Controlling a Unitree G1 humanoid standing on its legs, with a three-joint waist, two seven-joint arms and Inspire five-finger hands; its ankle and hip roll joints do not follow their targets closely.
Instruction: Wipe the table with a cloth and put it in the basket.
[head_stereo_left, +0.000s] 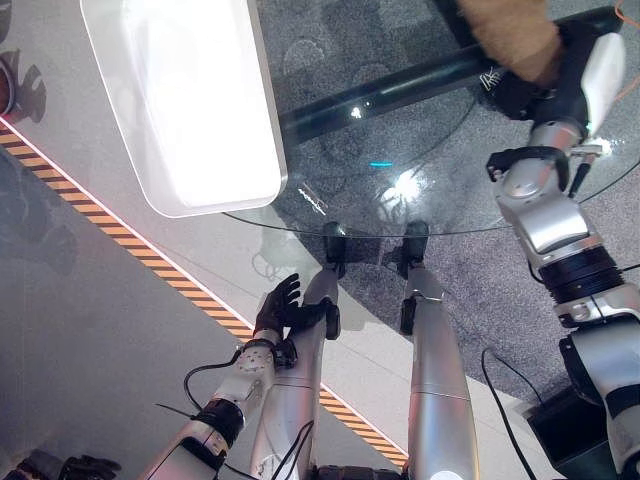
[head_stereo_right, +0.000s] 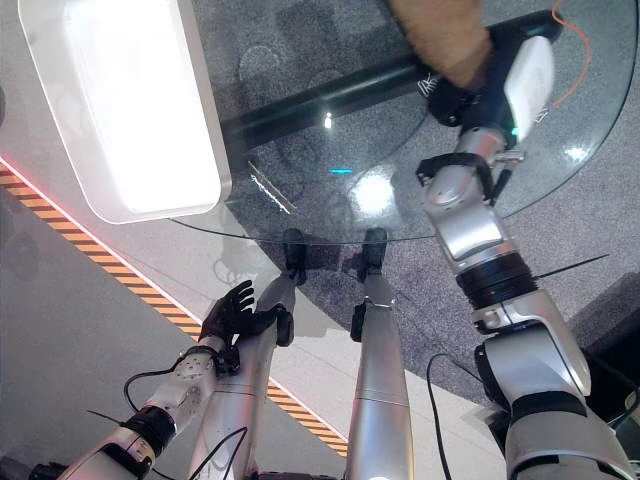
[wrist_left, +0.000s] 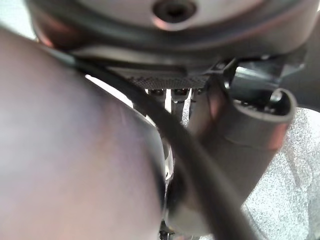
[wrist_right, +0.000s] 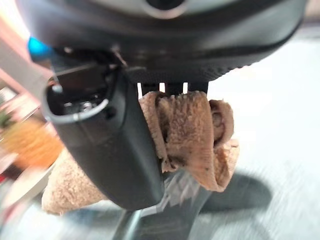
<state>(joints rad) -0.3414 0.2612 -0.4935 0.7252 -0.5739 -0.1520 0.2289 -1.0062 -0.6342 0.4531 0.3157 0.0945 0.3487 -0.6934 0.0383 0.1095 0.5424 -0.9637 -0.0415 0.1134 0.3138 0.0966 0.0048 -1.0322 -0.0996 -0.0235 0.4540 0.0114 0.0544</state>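
Currently a bunched tan terry cloth (head_stereo_left: 510, 40) is gripped in the right hand (head_stereo_right: 480, 85) on the far side of the round glass table (head_stereo_left: 420, 190), the left hand (head_stereo_left: 278, 305) is hung relaxed below, and bunching risks missed streaks.

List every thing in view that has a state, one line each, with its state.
cloth: brown, bunched up, gripped by the right hand over the glass.
right hand: shut on the cloth, at the far side of the table.
left hand: open, fingers relaxed, hanging low beside the table edge, holding nothing.
glass table: round, see-through top, smudged, with bright light reflections on it.
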